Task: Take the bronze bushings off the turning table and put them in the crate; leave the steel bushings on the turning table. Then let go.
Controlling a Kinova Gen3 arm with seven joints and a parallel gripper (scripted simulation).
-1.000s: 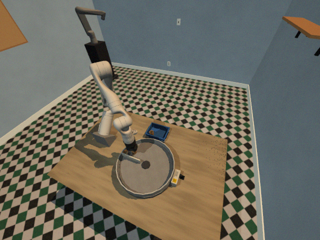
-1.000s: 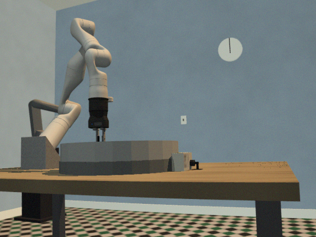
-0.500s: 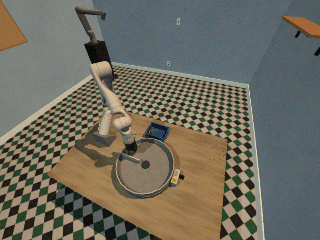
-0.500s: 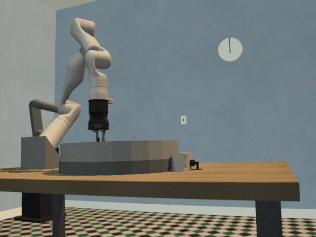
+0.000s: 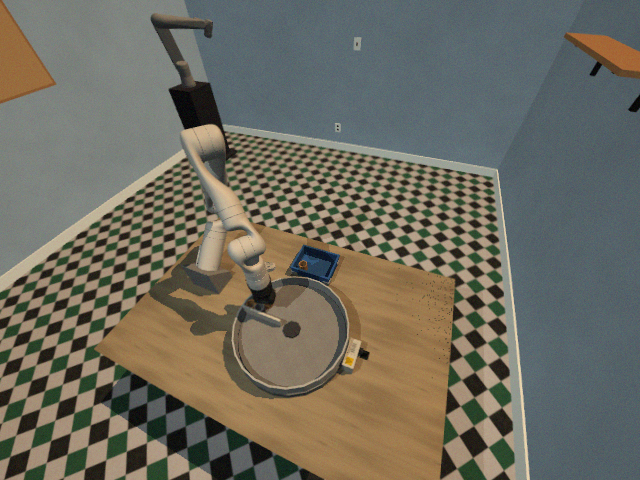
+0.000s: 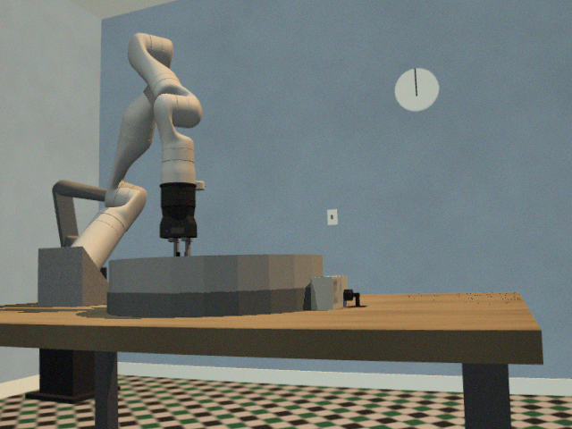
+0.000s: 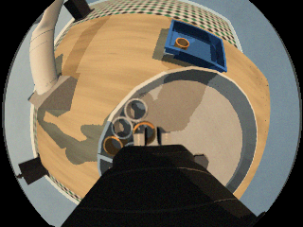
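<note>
Black and metal-fingered, the gripper (image 5: 260, 307) (image 6: 181, 254) (image 7: 151, 132) points down over the turning table (image 5: 310, 356) (image 6: 203, 277) (image 7: 213, 113), its fingers partway apart. At one finger is a bronze bushing (image 7: 144, 123); whether they touch, I cannot tell. Just beside it sit two steel bushings (image 7: 136, 98) (image 7: 113, 128), near the wall, and a second bronze one (image 7: 113, 137). Beyond the rim, a blue crate (image 5: 323, 265) (image 7: 201, 44) holds another bronze bushing (image 5: 302, 268) (image 7: 182, 47) toward one end. Against the turning table's outer side stands a pale box (image 5: 351, 355) (image 6: 322, 293), on the wooden table (image 5: 403, 330) (image 6: 416, 318) (image 7: 95, 66).

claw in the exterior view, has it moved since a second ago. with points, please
Yes, down: the claw (image 5: 260, 308) (image 6: 181, 254) (image 7: 151, 132) now sits slightly lower against the rim of the turning table (image 5: 344, 331) (image 6: 184, 275) (image 7: 248, 137).
</note>
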